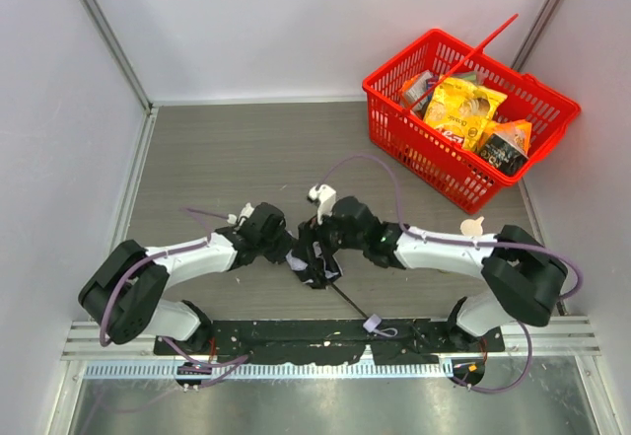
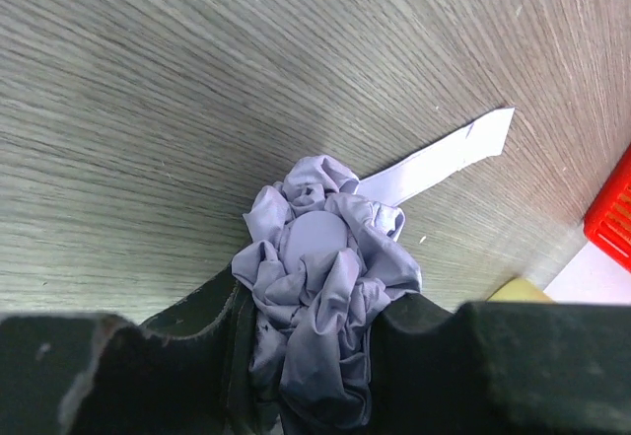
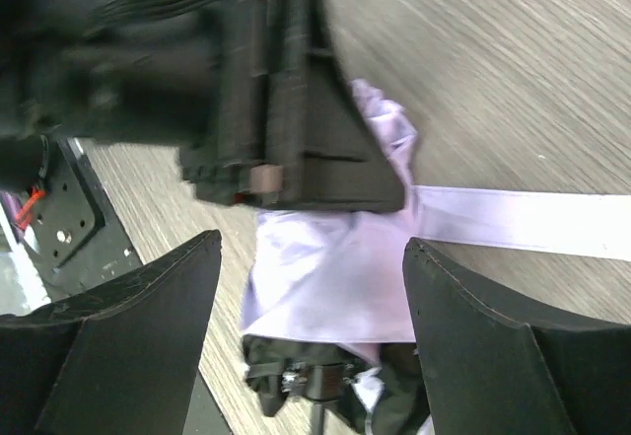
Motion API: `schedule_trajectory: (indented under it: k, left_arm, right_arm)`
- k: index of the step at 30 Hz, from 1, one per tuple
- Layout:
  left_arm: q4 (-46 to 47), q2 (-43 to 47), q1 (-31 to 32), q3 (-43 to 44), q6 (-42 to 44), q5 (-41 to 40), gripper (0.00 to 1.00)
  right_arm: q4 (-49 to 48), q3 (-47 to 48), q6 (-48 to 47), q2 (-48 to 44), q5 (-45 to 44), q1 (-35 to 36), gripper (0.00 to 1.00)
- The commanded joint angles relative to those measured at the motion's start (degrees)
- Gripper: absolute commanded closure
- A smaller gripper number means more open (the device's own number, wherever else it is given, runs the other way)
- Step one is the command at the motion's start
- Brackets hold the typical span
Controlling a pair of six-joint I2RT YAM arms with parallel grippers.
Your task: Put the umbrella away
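The umbrella [image 1: 314,262] lies on the wooden table between my two arms, its pale lavender fabric bunched up. Its thin black shaft [image 1: 347,302] runs toward the near edge and ends in the small pale handle [image 1: 374,326] with a loop strap. My left gripper [image 1: 296,255] is shut on the crumpled fabric [image 2: 315,257], and the closure strap [image 2: 444,157] trails out flat beyond it. My right gripper [image 1: 325,246] is open, its fingers [image 3: 148,326] spread wide on either side of the fabric [image 3: 325,287], not touching it. The left gripper's body [image 3: 286,139] covers the fabric's upper part there.
A red basket [image 1: 394,124] holding snack packets [image 1: 461,109] stands at the back right, its handle raised; its corner shows in the left wrist view [image 2: 611,213]. White walls close in the table on three sides. A black mounting plate [image 1: 296,336] runs along the near edge.
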State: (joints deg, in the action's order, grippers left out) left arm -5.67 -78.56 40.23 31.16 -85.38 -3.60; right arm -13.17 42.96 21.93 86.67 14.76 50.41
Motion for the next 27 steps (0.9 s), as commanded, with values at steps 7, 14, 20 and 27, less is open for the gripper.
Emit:
schedule_trajectory:
  k: [7,14,20,27]
  left_arm:
    - [-11.02,-5.46,-0.24,1.98,-4.26,2.27,1.0]
    - [-13.31,-5.2,-0.59,2.24,-4.79,2.63,1.0]
    - [-12.7,-5.72,-0.59,1.45,-4.79,3.33,1.0]
    - [-10.86,-5.02,-0.5,-0.13,-4.26,3.33,1.0]
  right_arm:
    - [1.22,0.28,-16.3,0.24,-41.89,23.05,0.2]
    - [-1.51,2.74,-24.39,12.37,-62.01,28.6,0.17]
    - [-2.9,6.43,-26.59,19.06,-69.61,28.6,0.22]
    - [-4.24,4.24,-24.31,18.97,-64.96,26.41,0.76]
